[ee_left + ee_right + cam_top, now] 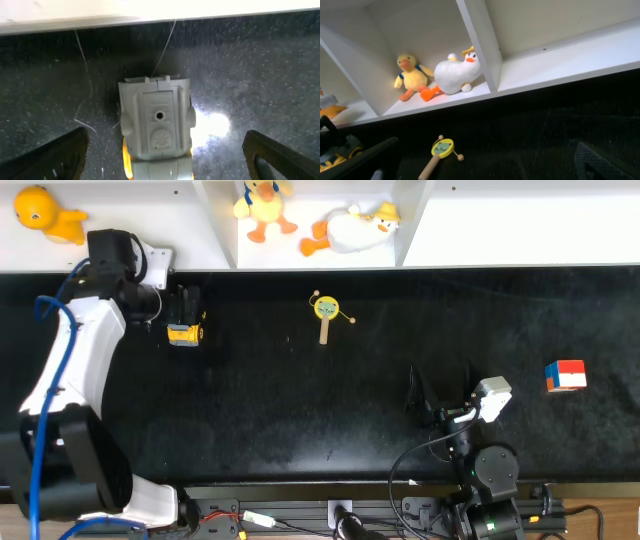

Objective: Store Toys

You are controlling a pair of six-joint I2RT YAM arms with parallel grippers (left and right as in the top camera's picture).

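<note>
Black mat, toy truck near shelf edge

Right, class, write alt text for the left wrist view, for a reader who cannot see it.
A grey and yellow toy sits on a dark speckled table, between the wide-open fingers of the left gripper. A white shelf edge runs along the table's far side.
</note>
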